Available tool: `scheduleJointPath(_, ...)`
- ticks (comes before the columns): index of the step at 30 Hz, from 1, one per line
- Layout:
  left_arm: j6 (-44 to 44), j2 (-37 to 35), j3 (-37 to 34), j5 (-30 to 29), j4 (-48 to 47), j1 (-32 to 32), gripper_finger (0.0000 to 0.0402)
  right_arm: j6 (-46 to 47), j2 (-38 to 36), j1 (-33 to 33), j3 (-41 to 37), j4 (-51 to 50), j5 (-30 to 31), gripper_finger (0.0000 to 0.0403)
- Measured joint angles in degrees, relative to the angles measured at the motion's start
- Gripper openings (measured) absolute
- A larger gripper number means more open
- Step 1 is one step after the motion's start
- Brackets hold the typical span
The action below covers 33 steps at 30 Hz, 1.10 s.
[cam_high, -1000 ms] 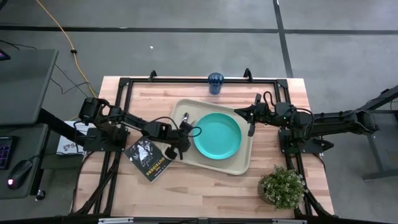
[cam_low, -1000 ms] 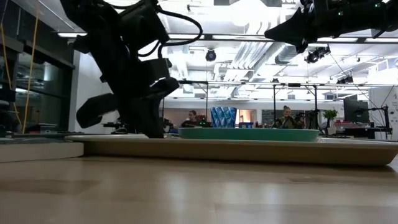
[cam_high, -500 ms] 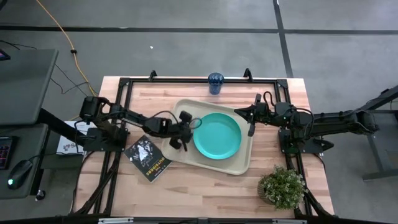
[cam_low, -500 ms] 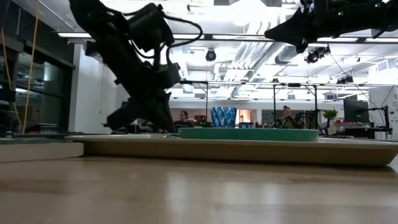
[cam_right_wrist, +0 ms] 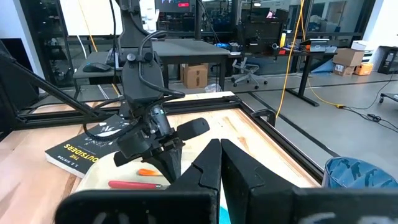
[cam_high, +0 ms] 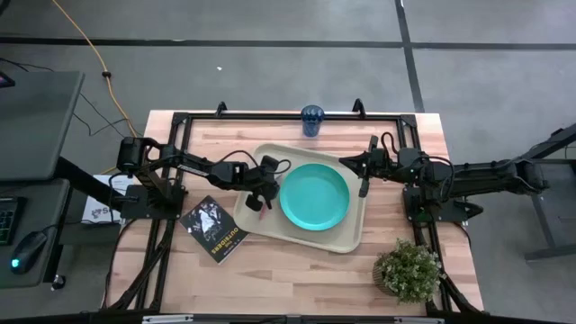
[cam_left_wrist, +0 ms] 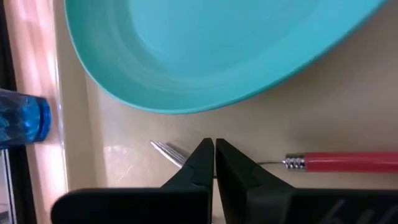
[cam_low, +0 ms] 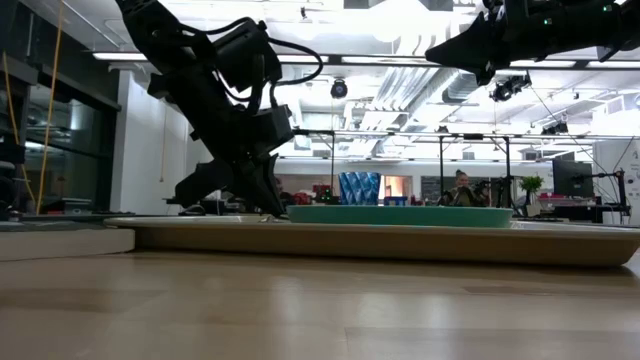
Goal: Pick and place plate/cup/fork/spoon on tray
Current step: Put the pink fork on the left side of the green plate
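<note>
The left gripper (cam_high: 262, 187) sits low over the left part of the tray (cam_high: 346, 239), its fingers pressed together with nothing between them, as the left wrist view shows (cam_left_wrist: 214, 163). Right under those fingers the fork (cam_left_wrist: 298, 163) lies flat on the tray floor, its silvery tines poking out on one side of the fingertips and its pink-red handle on the other; the handle also shows in the right wrist view (cam_right_wrist: 135, 184). Just beside the fork lies the plate (cam_high: 314, 196), flat on the middle of the tray, its rim near the fork but apart from it. The cup (cam_high: 312, 120) stands upright on the bare wood at the far edge of the table (cam_high: 270, 265), off the tray. A black book (cam_high: 214, 229) lies on the table just off the tray's near-left corner. The right gripper (cam_high: 364, 186) hangs above the tray's right edge, raised clear of it, its fingers closed and empty. A small potted plant (cam_high: 409, 269) stands at the table's near-right corner.
</note>
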Motion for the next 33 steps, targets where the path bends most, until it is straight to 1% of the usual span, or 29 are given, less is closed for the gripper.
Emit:
scheduleJointPath(9,1.06,0.0,0.0,-4.49,-0.51,1.26,0.0,0.15,0.0,0.0,0.0,-0.02,0.0,0.0)
scheduleJointPath(15,1.05,0.0,0.0,-4.73,-1.5,3.01,0.0,0.15,0.0,0.0,0.0,-0.25,0.0,0.0)
scheduleJointPath(19,1.03,-0.01,-0.01,-5.3,-4.23,3.92,0.0,0.15,0.02,0.02,0.0,-0.54,-0.02,0.0)
scheduleJointPath(24,1.22,0.0,-0.04,-8.99,-6.14,3.9,0.0,0.15,0.02,0.01,0.0,-0.63,-0.01,0.0)
scheduleJointPath(30,1.36,0.0,-0.04,-10.03,-6.16,3.68,0.0,0.15,0.02,0.0,0.0,-0.63,-0.02,0.0)
scheduleJointPath(33,0.91,-0.45,-0.04,-11.9,-6.88,2.7,0.0,0.07,0.02,0.0,0.0,-0.63,-0.01,0.0)
